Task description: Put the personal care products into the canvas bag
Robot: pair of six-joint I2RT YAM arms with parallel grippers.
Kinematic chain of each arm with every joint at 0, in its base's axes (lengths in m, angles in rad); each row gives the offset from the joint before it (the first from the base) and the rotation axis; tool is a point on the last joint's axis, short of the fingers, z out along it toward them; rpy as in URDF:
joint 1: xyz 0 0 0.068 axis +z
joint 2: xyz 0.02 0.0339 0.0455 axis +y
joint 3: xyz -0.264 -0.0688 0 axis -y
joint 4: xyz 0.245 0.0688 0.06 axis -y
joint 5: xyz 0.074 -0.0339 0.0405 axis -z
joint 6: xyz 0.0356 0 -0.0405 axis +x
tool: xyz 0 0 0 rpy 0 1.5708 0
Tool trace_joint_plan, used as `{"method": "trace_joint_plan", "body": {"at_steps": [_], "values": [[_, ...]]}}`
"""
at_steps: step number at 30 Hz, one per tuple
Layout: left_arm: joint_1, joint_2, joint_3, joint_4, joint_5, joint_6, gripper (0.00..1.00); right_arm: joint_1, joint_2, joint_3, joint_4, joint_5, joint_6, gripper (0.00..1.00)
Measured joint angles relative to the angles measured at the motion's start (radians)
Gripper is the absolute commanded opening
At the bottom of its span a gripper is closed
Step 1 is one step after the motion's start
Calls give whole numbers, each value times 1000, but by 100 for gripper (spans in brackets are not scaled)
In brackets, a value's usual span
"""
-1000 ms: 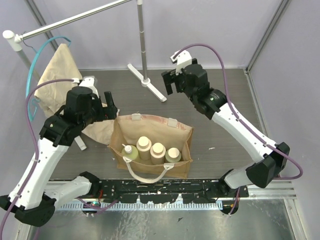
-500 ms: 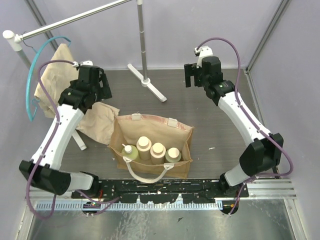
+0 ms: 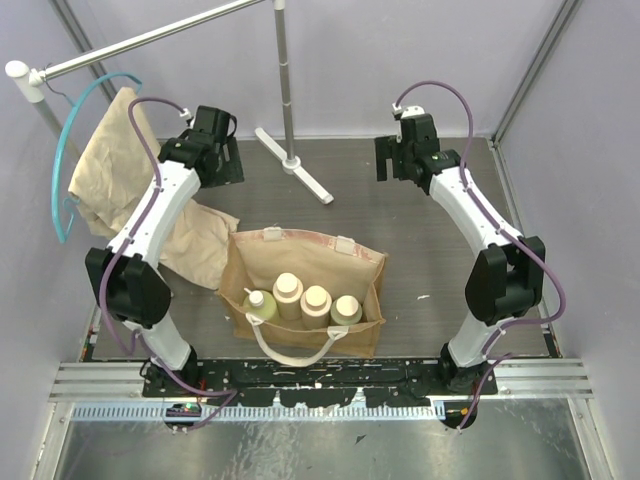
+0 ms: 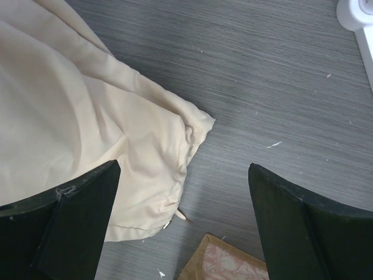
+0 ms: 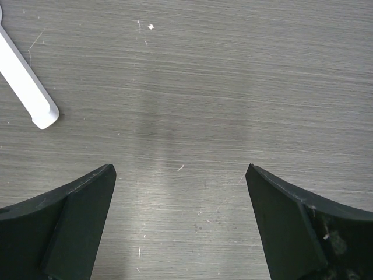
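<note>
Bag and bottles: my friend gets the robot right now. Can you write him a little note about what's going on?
Left gripper: open, empty, above the edge of the beige cloth, away from the bag.
Right gripper: open, empty, over bare table beside the white stand foot.
Bottles: all four stand upright in a row inside the bag, the pump bottle at the left end.
Done: every bottle is in the bag.
Left: nothing that I can see; none lies outside the bag.
</note>
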State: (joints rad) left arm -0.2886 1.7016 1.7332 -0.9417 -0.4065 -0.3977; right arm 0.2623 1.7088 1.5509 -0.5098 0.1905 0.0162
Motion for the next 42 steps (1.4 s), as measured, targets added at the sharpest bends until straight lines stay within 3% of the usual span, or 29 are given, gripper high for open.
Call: {"method": "trace_joint_plan", "body": {"at_steps": [21, 27, 42], "values": [[0, 81, 68, 34, -141, -14, 98, -107, 7, -35, 77, -43, 21, 100], [0, 91, -34, 161, -195, 61, 98, -107, 7, -62, 185, -31, 19, 100], [0, 151, -26, 257, -224, 213, 98, -107, 0, -26, 253, -5, -14, 100]]}}
